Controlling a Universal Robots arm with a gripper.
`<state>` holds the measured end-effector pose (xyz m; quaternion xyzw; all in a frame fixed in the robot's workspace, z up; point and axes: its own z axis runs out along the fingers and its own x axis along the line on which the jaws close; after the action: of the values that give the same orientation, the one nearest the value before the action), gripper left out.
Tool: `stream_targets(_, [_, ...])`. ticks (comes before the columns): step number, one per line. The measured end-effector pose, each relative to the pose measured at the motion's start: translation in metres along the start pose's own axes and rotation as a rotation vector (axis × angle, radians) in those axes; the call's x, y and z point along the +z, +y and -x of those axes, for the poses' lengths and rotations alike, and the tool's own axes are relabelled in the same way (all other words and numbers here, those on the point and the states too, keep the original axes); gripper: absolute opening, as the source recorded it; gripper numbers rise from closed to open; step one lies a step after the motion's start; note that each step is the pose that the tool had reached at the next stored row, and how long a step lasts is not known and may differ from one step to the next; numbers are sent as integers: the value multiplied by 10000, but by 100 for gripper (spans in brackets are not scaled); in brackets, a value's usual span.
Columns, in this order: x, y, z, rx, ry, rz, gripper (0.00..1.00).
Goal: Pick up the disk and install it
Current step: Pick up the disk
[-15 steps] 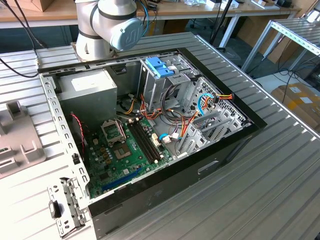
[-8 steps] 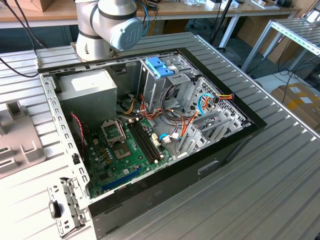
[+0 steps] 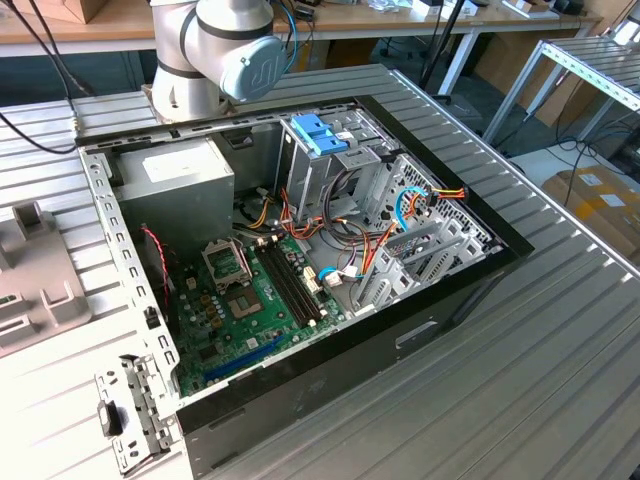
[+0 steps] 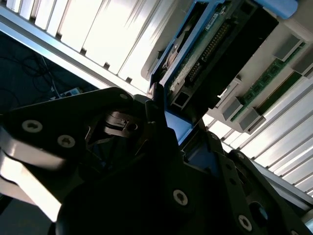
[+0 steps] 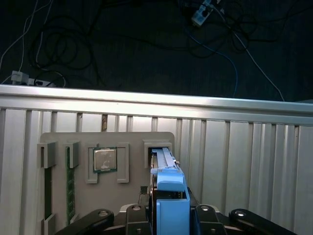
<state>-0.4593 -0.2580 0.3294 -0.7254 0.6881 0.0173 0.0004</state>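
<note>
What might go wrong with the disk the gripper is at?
The disk stands on edge in a slot of the grey holder tray, with the gripper around it. Pulled crooked, it might jam or drag the tray. A jolt might then shake the processor chip and memory stick in the neighbouring slots.

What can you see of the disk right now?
The disk is set upright in a slot of the grey tray, which lies on the ribbed metal table. It is a flat, dark slab edged by a light-blue plastic rail. The second wrist view shows its green circuit board with a row of connector pins. The gripper straddles its near end; it is clamped.
</note>
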Motion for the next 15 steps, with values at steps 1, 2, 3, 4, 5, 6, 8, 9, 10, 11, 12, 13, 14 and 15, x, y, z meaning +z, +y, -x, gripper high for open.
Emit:
stream_targets(1, [-7,0,0,0,0,1,37])
stream_targets(2, [-13,0,1,0,-1,-1,37])
stream_targets(3, [-15,0,0,0,-1,-2,37])
stream_targets(4, [-17,0,1,0,-1,0,37])
stream_targets(5, [-19,0,1,0,0,0,37])
stream_targets(6, [-20,0,1,0,0,0,37])
stream_targets(8, [-23,0,1,0,0,0,37])
stream_targets(9, [-25,1,1,0,-1,0,37])
stream_targets(10, [-27,1,1,0,-2,0,37])
stream_targets(11, [-28,1,1,0,-2,0,37])
stream_targets(12, [-30,1,1,0,-2,0,37])
stream_targets(13, [-32,1,1,0,-2,1,37])
stream_targets(14, [-33,1,1,-1,-2,0,37])
stream_targets(15, [-54,1,2,-1,-18,-1,37])
